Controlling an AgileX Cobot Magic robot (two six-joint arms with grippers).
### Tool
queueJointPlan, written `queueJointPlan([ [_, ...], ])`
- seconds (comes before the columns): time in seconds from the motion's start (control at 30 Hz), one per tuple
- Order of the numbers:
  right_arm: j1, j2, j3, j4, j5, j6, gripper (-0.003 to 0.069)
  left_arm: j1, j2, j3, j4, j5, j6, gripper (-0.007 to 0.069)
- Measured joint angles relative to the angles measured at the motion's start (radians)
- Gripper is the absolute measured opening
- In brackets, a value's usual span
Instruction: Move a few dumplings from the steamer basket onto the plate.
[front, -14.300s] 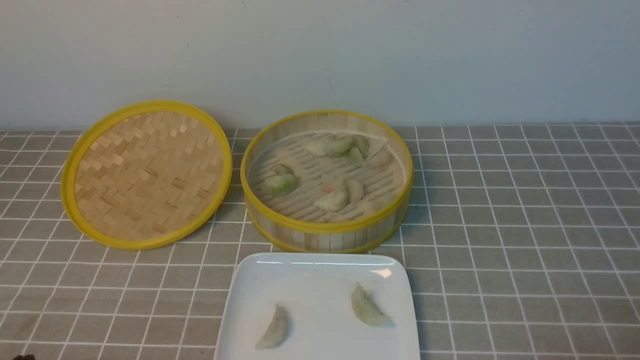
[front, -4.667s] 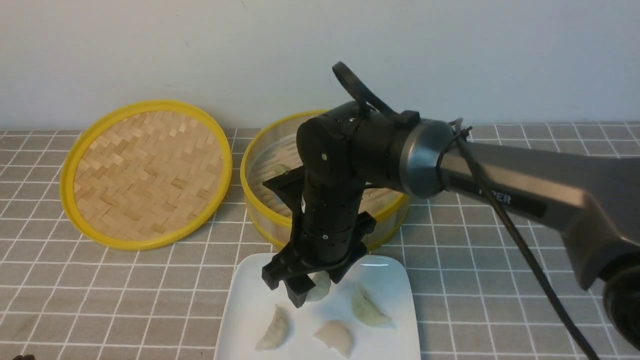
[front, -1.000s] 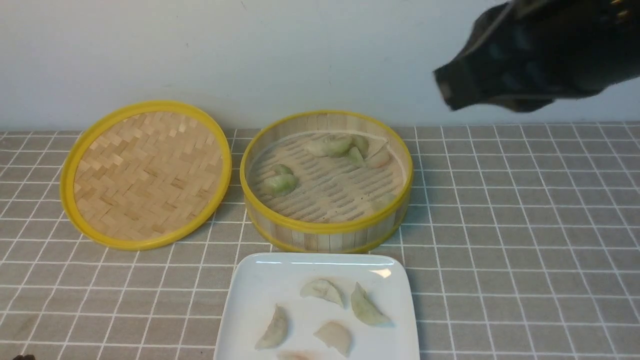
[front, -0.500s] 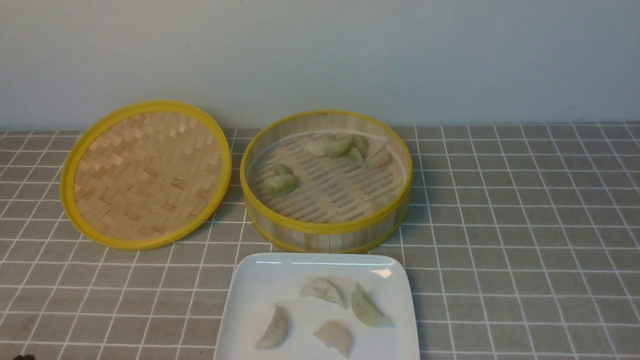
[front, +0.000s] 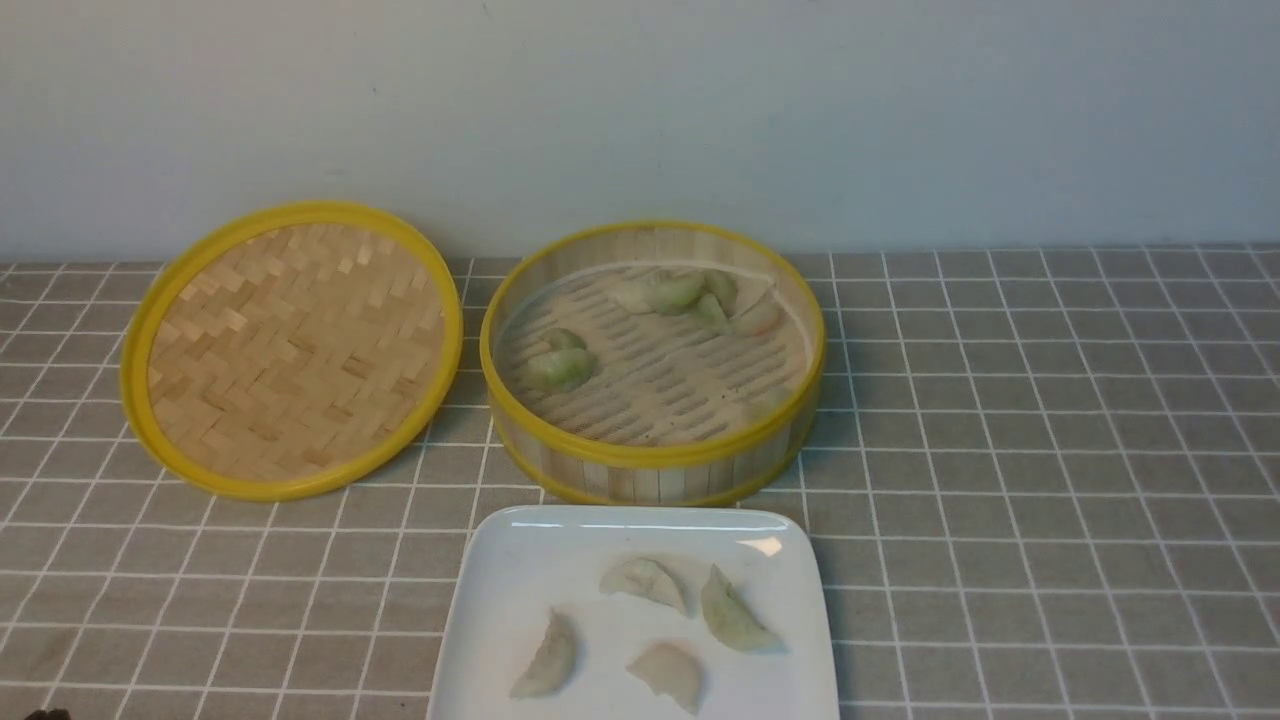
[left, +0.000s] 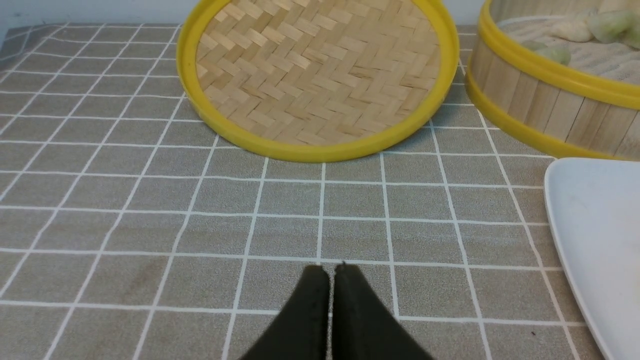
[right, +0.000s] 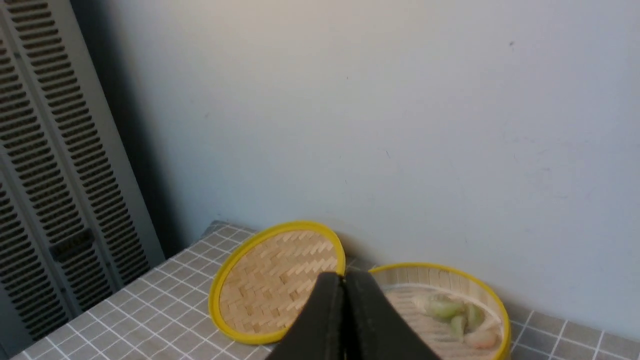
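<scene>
Now four dumplings (front: 648, 582) lie on the white plate (front: 500, 600), others sit in the steamer basket (front: 652, 455) behind it. Left gripper (left: 330, 270) and right gripper (right: 344, 278) are both pressed together, empty.

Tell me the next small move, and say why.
Probably none beyond keeping both arms parked: four dumplings lie on the plate, which looks like "a few". The left gripper and right gripper are shut, empty, away from the steamer basket.

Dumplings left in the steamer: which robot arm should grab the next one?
Probably the left. The left pincer sits low by the plate, near the steamer basket; the right pincer is high above, farther away.
</scene>
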Motion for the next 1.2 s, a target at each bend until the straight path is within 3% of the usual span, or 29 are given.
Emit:
queueJointPlan([
  [0.17, 0.000, -0.005, 0.000, 0.012, -0.028, -0.056, -0.0015, 0.000, 0.000, 0.000, 0.000, 0.000, 0.000, -0.0005],
  [0.5, 0.000, -0.005, 0.000, 0.291, -0.089, -0.399, -0.0015, 0.000, 0.000, 0.000, 0.000, 0.000, 0.000, -0.0005],
  [0.77, -0.037, -0.029, 0.053, 0.342, -0.121, -0.454, -0.0015, 0.000, 0.000, 0.000, 0.000, 0.000, 0.000, -0.0005],
  [1.1, -0.509, -0.200, 0.398, 0.318, -0.202, -0.454, -0.0015, 0.000, 0.000, 0.000, 0.000, 0.000, 0.000, -0.0005],
  [1.2, -0.599, -0.251, 0.496, 0.312, -0.203, -0.454, -0.0015, 0.000, 0.000, 0.000, 0.000, 0.000, 0.000, -0.0005],
])
